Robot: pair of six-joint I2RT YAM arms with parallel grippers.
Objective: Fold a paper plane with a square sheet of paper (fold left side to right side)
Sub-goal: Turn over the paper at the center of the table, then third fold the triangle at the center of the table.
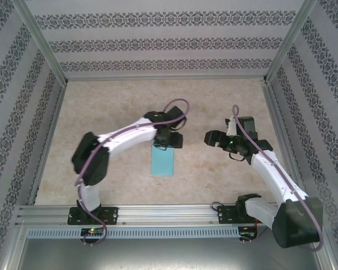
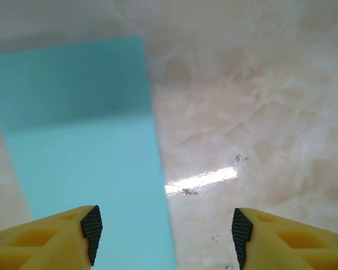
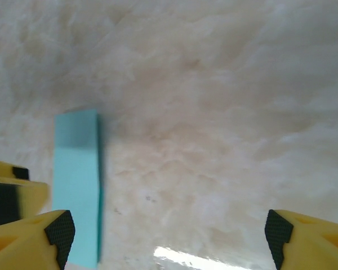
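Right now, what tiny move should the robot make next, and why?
Probably lower the left gripper toward the paper. The square sheet of paper already lies flat as a narrow strip, and the open jaws hang over its far end holding nothing.

Right gripper point(image 3: 169, 239) above pale marbled counter point(image 3: 225, 101); its 2 yellow fingers point(image 3: 34, 242), black-padded, stand wide apart at the lower corners, nothing between them; turquoise sheet of paper point(image 3: 76, 174) lies flat on the counter as 1 narrow upright rectangle, left of centre; its lower corner sits behind the pad at frame left; bright glare streak point(image 3: 197, 259) at bottom centre.
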